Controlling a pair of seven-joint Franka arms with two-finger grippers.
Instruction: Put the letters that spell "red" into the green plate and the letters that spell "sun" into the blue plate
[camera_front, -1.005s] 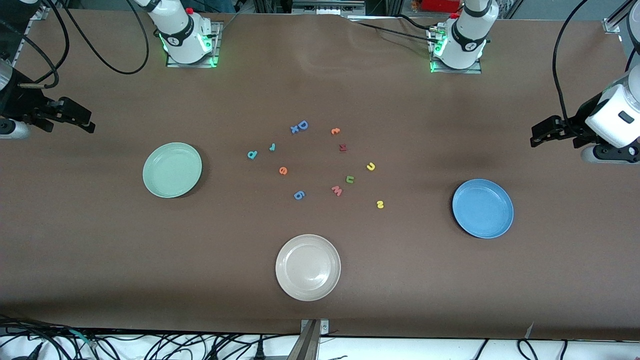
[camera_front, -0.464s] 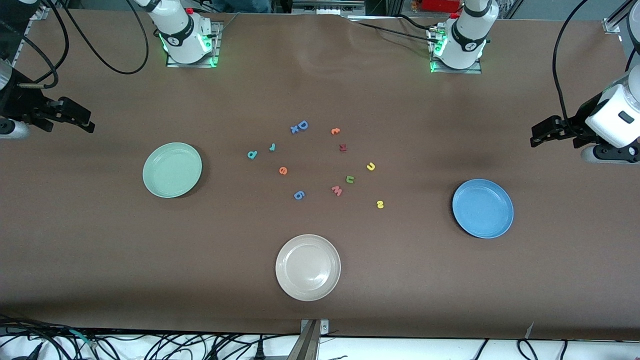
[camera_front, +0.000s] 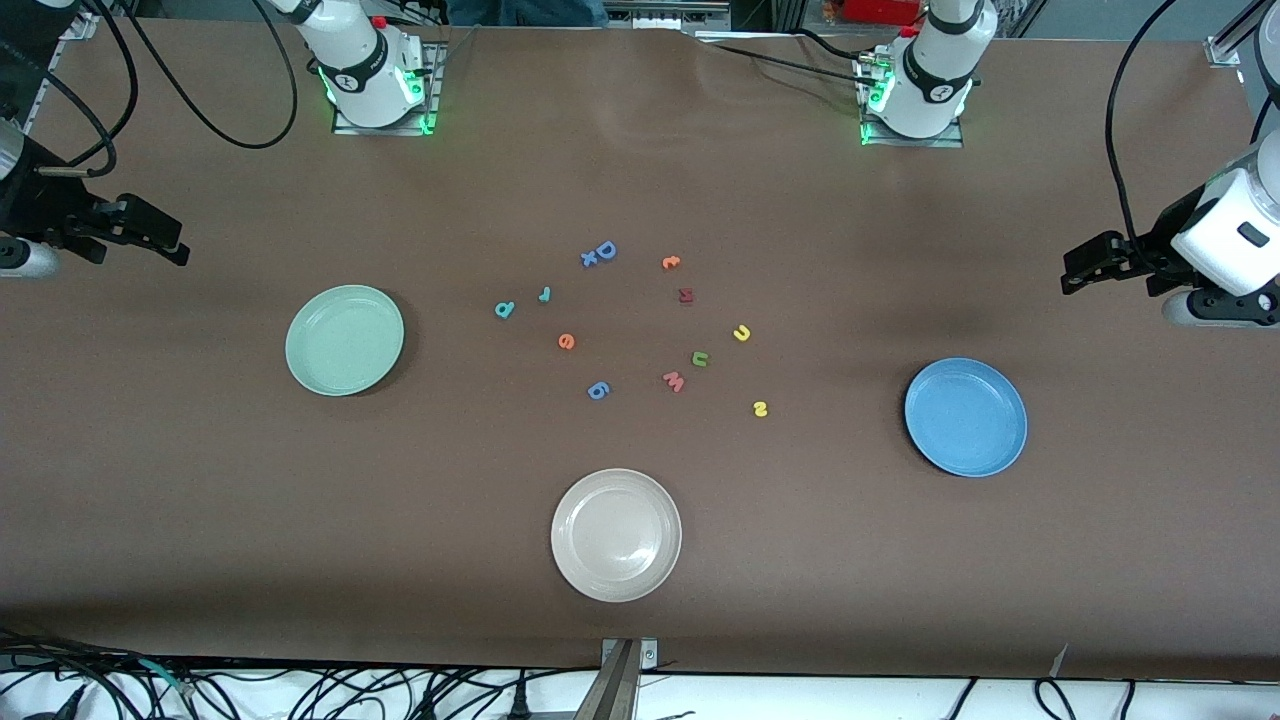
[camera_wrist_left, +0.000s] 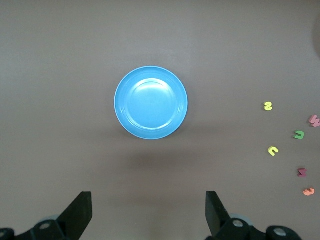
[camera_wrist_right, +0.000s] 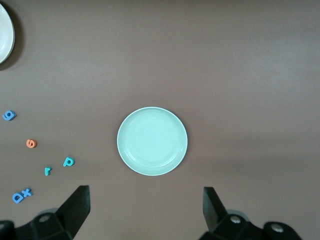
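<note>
Sitting loose on the brown matte table (camera_front: 640, 600), mid-span: teal "r" (camera_front: 544, 294), teal "d" (camera_front: 504, 309) and orange "e" (camera_front: 566, 342) cluster toward the right arm's end; yellow "u" (camera_front: 741, 333), green "n" (camera_front: 700, 359) and yellow "s" (camera_front: 760, 408) toward the left arm's end. None is in a plate.

Round pale mint-green plate (camera_front: 344, 340) sits bare toward the right arm's end, round medium-blue plate (camera_front: 965, 416) bare toward the left arm's end. Round beige plate (camera_front: 616, 535) lies nearest the camera.

Distractors among the letters: larger blue capital "D" (camera_front: 604, 250), dark red "R" (camera_front: 686, 295), pink "w" (camera_front: 674, 381), blue "g" (camera_front: 597, 390).

Right gripper (camera_front: 160, 238) hangs at its table end, well apart from the letters, fingers spread, nothing held; in its wrist view the green plate lies between the fingers (camera_wrist_right: 75, 207). Left gripper (camera_front: 1085, 265) mirrors that at its end, released and holding nothing, blue plate centred in its wrist view.

Cables run along the table's near edge; arm bases glow green.

Versus a second ago: nothing moved, both arms waiting.
</note>
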